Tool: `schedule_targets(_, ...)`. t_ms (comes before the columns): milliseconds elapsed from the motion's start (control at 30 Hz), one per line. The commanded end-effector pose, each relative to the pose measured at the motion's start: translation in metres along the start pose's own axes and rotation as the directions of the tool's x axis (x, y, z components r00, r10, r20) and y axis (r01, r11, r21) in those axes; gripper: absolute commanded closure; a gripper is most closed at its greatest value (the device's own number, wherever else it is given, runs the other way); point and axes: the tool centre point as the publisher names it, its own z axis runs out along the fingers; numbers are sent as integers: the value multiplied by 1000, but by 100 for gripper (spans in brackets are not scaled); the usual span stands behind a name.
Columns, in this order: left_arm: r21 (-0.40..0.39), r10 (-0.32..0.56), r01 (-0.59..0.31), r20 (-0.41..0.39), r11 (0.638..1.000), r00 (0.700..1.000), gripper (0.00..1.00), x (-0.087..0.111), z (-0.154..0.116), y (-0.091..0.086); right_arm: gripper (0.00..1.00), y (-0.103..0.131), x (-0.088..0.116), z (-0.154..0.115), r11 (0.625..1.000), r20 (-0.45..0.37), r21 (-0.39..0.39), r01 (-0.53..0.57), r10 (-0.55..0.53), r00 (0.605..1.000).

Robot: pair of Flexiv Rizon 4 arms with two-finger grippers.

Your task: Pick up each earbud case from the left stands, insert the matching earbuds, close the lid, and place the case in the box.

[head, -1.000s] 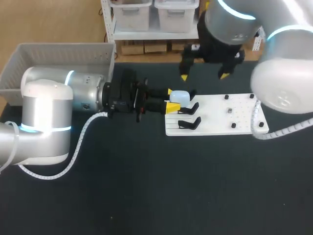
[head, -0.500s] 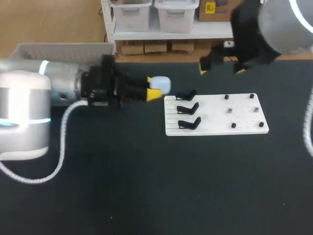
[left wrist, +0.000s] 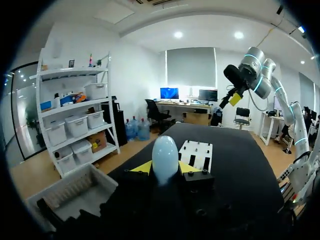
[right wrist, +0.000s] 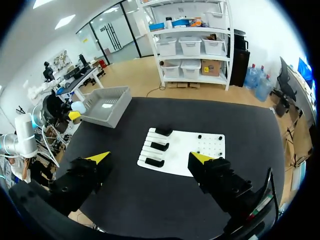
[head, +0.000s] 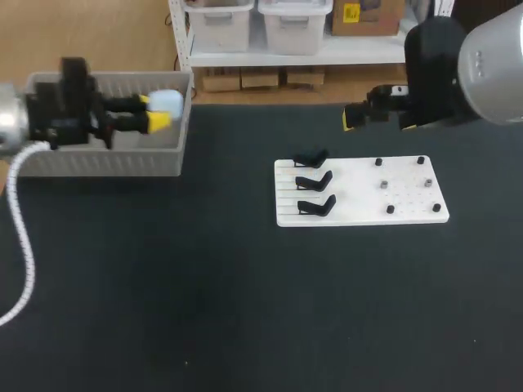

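L claw (head: 155, 114) is clamped on the pale-blue earbud case (head: 167, 101): both yellow tips press it from two sides, and in the L wrist view the case (left wrist: 165, 156) stands up rounded between them. In the head view the case sits at the end of the grey box (head: 106, 162) nearest the white board (head: 359, 214). I can't tell whether it's over the inside or only at the rim. In the L wrist view the box (left wrist: 52, 200) lies lower than the claw and off to one side, ribbed walls showing. Can't tell what's in it. R claw (head: 377, 121) hangs wide open with nothing between the tips, beyond the board's far edge and well apart from the L one. On the board, three black stands (head: 315, 180) line up on the half nearer the box, and small black pegs (head: 391, 209) dot the other half. In the R wrist view the board (right wrist: 197, 152) lies ahead of my open R claw (right wrist: 150, 158), with the box (right wrist: 102, 111) further off. There's bare dark table (head: 245, 310) on the near side, wide between box and board.
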Motion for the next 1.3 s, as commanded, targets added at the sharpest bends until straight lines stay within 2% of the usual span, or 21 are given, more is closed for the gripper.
schedule_targets(33,-182,-22,22,0,983,1000,100,9,-35,29,0,0,2,1,1000,76,1,-1,1,997)
schedule_targets(167,-232,-53,43,-34,972,998,100,25,-44,72,0,0,2,1,1000,76,1,-1,1,997)
schedule_targets(200,-241,-64,55,-30,969,997,100,27,-45,77,0,0,2,1,1000,76,1,-1,1,997)
schedule_targets(467,-259,-98,78,-66,963,993,100,52,-45,153,0,0,2,1,1000,76,1,-1,1,997)
schedule_targets(567,-261,-100,78,-73,962,992,100,56,-46,173,0,0,2,1,1000,76,1,-1,1,997)
schedule_targets(800,-243,-101,73,-106,967,989,100,58,-46,185,0,0,2,1,1000,76,1,-1,1,997)
schedule_targets(833,-230,-103,76,-108,970,989,73,59,-48,184,0,0,2,1,1000,76,1,-1,1,997)
schedule_targets(867,-227,-101,75,-106,971,989,0,59,-49,183,0,0,2,1,1000,76,1,-1,1,997)
schedule_targets(1100,-204,-70,48,-101,978,992,0,47,-62,174,0,0,2,1,1000,76,1,-1,1,997)
schedule_targets(1300,-204,-70,48,-101,978,992,0,47,-62,174,0,0,2,1,1000,76,1,-1,1,997)
